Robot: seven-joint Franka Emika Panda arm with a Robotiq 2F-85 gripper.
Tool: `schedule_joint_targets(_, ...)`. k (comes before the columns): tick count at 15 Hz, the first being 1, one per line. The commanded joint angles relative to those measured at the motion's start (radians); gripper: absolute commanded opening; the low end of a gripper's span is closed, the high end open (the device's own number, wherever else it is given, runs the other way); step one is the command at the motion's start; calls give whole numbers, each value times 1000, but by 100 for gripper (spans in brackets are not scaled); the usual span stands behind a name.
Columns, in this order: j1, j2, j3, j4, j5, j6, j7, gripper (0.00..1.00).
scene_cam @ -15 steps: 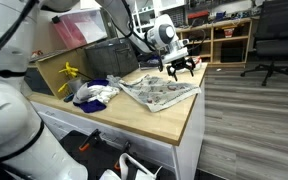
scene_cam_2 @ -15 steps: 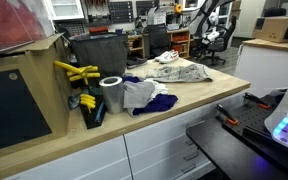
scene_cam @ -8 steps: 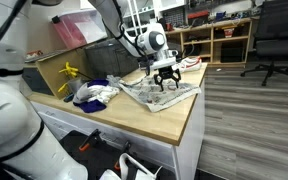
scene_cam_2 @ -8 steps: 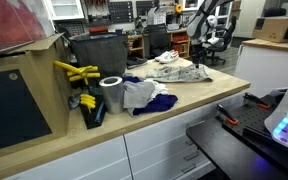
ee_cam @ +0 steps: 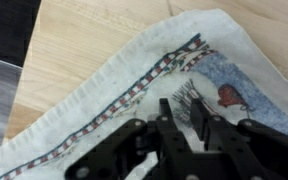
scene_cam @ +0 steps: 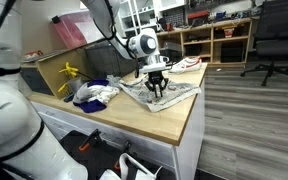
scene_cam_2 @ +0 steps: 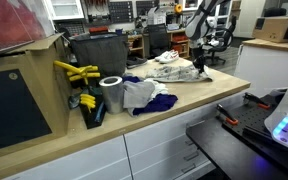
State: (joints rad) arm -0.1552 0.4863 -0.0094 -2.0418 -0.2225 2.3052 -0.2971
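Cloth (ee_cam: 104,100): soft white, rumpled, checkered border, on pale wood counter (ee_cam: 84,40); black fingers (ee_cam: 170,120) down on it, grasp unclear.

Lab or workshop: wooden workbench (scene_cam: 174,125), open shelves (scene_cam: 219,40) crammed with parts, rolling office chair (scene_cam: 274,35), storage bin (scene_cam_2: 99,50).

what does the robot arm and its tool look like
The arm is white with smooth rounded links, ending in a round white wrist housing with a dark face. The tool is black, with two slim dark fingers on angular linkages.
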Motion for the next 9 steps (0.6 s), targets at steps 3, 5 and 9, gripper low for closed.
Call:
schedule_joint_targets(3,11,-1,-8,-46,14,7,-21,0)
schedule_joint_targets(5,11,5,-8,-51,14,6,-20,0)
schedule_joint_targets(9,9,10,-14,-68,7,7,-20,0)
